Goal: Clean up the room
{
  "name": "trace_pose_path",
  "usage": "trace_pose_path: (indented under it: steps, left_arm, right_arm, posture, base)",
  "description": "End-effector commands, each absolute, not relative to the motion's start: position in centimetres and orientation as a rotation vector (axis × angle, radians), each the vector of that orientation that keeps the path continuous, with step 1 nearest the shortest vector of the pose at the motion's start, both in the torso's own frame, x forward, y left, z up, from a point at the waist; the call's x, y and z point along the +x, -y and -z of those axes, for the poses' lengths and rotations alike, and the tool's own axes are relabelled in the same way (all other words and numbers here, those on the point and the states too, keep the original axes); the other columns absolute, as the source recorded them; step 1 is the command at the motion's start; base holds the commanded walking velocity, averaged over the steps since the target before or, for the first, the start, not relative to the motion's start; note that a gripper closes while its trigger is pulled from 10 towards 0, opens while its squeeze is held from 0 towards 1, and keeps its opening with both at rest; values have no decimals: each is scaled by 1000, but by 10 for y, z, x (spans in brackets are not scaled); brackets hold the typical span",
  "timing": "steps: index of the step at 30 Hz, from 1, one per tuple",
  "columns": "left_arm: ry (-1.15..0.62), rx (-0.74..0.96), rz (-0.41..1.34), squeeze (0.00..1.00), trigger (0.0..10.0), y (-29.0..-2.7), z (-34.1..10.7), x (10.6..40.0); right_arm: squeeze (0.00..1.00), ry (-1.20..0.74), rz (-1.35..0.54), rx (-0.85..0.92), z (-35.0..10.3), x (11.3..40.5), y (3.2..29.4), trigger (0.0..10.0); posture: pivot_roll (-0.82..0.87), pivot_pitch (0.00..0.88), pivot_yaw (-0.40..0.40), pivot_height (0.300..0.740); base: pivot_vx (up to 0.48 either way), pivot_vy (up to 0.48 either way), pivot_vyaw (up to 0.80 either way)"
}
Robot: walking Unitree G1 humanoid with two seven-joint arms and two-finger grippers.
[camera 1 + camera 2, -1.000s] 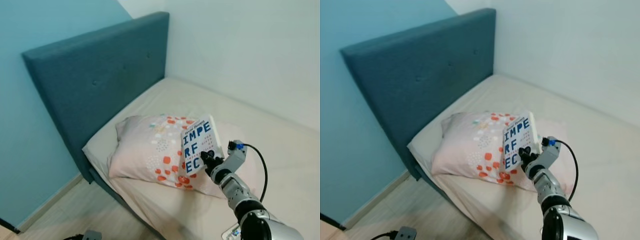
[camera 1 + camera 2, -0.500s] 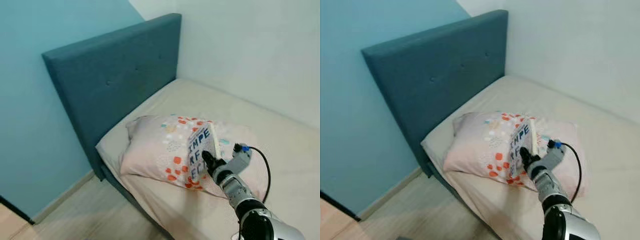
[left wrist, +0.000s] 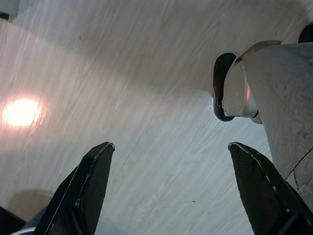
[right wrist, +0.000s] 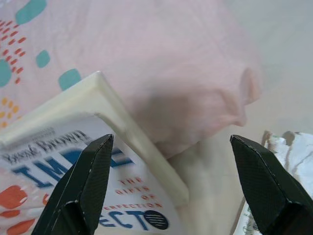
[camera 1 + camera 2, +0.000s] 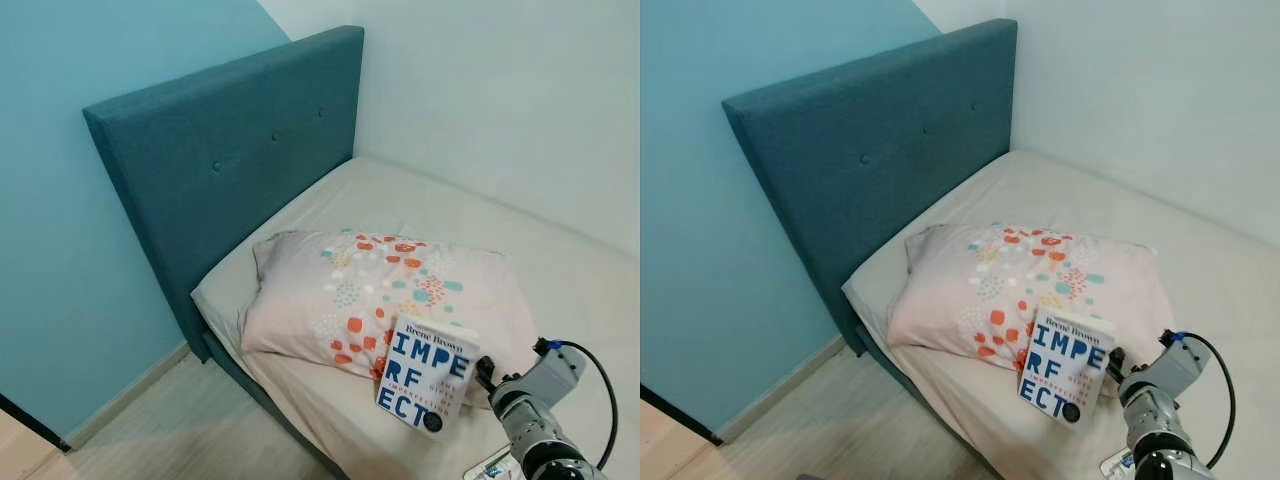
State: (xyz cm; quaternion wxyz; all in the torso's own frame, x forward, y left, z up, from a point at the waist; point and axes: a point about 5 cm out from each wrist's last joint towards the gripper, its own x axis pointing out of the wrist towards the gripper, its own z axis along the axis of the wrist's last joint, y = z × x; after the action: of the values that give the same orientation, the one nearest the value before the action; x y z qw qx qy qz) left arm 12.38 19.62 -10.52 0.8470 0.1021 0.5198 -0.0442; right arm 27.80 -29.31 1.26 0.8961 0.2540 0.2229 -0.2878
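Book (image 5: pixel 427 374) on bed (image 5: pixel 560 270) — against pillow (image 5: pixel 380 290)

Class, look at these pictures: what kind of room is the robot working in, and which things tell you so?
Most likely a bedroom: a bed with a blue padded headboard and a patterned pillow on it.

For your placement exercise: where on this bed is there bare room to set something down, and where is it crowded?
Bare mattress stretches from the pillow to the white wall, and a narrow strip lies between the pillow and the headboard. The near edge is crowded: the book leans against the pillow, the open right hand is beside it, and crumpled paper lies nearby.
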Motion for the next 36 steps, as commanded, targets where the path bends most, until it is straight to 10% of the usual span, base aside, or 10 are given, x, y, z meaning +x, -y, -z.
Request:
trace_pose_path:
  steps: [1,4,5,6,7,8,20,36]
  left_arm:
    - [-1116,210,110,0,10000,-194,107,118]
    - [-1116,210,110,0,10000,-194,107,118]
    - [-1115,209,110,0,10000,-193,107,119]
    - [-1115,209,110,0,10000,-193,107,119]
    - [-1114,204,107,0,10000,-193,107,119]
    - [-1109,189,97,0,10000,-193,107,120]
    - [-1066,76,-6,0,10000,-192,106,121]
    - [-1103,110,-21,0,10000,-194,107,119]
  right_arm:
    - [824,-461,607,488,-15,279,295,10000]
    - [824,-463,608,467,-16,280,295,10000]
    - [408,-460,598,437,-18,283,294,10000]
    - [408,-460,598,437,-18,283,294,10000]
    - [67,-447,581,416,-22,287,293,10000]
    - [0,-430,588,367,-27,289,296,10000]
    - [0,-581,803,227,-11,247,334,10000]
    - [0,-669,531,225,22,241,288,10000]
  posture:
    - [72,65,-17,740]
    - [72,65,-17,740]
    - [74,63,-23,740]
    - [74,63,-23,740]
    - [74,62,-25,740]
    - [74,62,-28,740]
    - [61,56,-37,740]
    - [51,54,-32,740]
  base:
    - [0,0,0]
    - [0,0,0]
    - [0,0,0]
    - [0,0,0]
    - [0,0,0]
    - [0,0,0]
    - [0,0,-267]
    - [0,0,-548]
